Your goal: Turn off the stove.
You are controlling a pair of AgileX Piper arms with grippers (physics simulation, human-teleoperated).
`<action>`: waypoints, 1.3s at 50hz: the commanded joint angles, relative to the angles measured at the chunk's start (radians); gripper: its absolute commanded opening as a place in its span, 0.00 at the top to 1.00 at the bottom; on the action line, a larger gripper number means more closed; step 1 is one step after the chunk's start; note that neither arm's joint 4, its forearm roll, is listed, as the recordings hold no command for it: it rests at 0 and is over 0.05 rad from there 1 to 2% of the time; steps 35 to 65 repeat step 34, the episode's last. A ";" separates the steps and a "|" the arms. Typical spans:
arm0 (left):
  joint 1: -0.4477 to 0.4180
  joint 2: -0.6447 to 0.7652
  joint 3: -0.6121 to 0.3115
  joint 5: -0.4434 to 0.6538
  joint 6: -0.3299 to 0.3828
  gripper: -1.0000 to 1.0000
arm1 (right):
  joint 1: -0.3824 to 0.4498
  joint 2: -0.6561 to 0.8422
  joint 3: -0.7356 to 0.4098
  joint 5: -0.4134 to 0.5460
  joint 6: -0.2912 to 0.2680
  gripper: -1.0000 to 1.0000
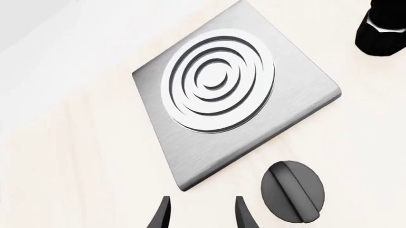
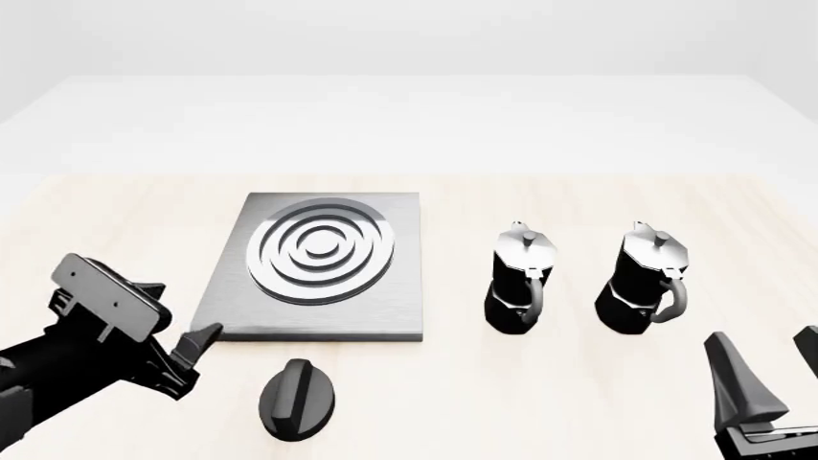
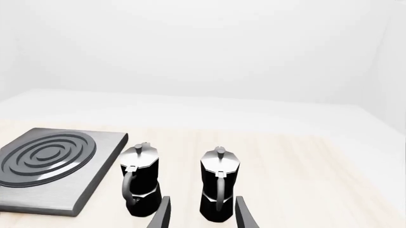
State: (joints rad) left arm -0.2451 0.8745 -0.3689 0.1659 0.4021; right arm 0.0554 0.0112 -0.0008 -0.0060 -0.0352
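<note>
The stove is a flat grey square plate [image 2: 398, 287] with shiny concentric burner rings [image 2: 320, 249], left of centre on the table. Its round black knob [image 2: 298, 399] with a raised bar lies apart, just in front of the plate's front edge. My left gripper [image 2: 191, 358] is open and empty, low over the table to the left of the knob and apart from it. In the left wrist view the plate [image 1: 190, 147] and knob [image 1: 292, 192] show, the knob off to one side of the open gripper [image 1: 201, 213]. My right gripper [image 2: 771, 362] is open and empty at the front right.
Two black-and-silver moka pots [image 2: 520, 280] [image 2: 643, 282] stand upright right of the plate. They also show in the right wrist view [image 3: 140, 183] [image 3: 219, 186], just beyond the open right gripper [image 3: 203, 213]. The table is light wood with a white far edge.
</note>
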 commanded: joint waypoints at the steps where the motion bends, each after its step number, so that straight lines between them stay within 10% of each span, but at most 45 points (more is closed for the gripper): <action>1: 0.025 -0.147 -0.014 0.097 -0.076 0.00 | 0.006 -0.007 0.000 0.006 -0.014 0.00; 22: 0.087 -0.369 -0.048 0.246 -0.233 0.00 | 0.014 -0.008 0.000 0.003 -0.026 0.00; 65: 0.104 -0.464 -0.102 0.350 -0.260 0.00 | 0.019 -0.009 0.000 0.002 -0.031 0.00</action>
